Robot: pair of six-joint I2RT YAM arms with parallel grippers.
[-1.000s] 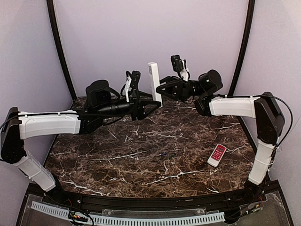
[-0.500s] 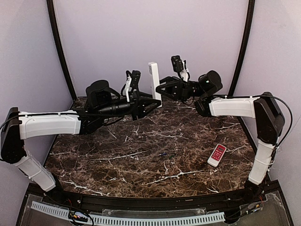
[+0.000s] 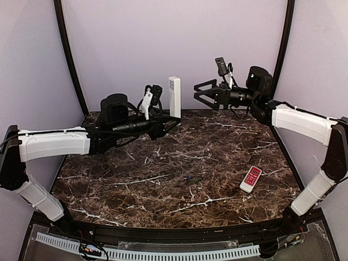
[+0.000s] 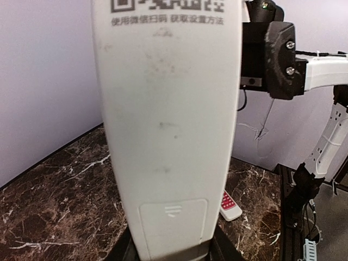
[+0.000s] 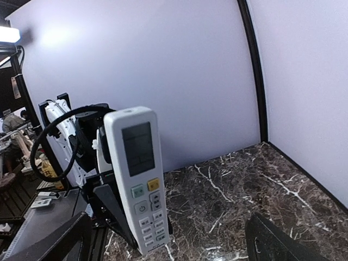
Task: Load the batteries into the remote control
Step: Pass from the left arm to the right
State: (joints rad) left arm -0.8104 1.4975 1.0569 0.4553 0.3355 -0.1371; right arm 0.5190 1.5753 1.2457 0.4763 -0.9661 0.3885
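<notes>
The long white remote control (image 3: 174, 97) stands upright above the back of the table, with my left gripper (image 3: 172, 123) shut on its lower end. The left wrist view shows its back (image 4: 168, 125) with the battery cover (image 4: 173, 220) in place. Its display and buttons (image 5: 138, 179) face the right wrist camera. My right gripper (image 3: 200, 93) hangs open and empty to the remote's right, apart from it. The batteries (image 3: 189, 178) lie as a tiny bluish speck on the marble near the table's middle.
A shorter red-and-white remote (image 3: 251, 179) lies on the marble table (image 3: 163, 190) at the right, also in the left wrist view (image 4: 229, 204). Purple walls close the back and sides. Black frame posts (image 3: 280, 49) rise at the back corners.
My right gripper has opened, let go of the remote control and drawn back to the right and upward. The left gripper keeps hold of the remote, now slightly farther left and lower.
</notes>
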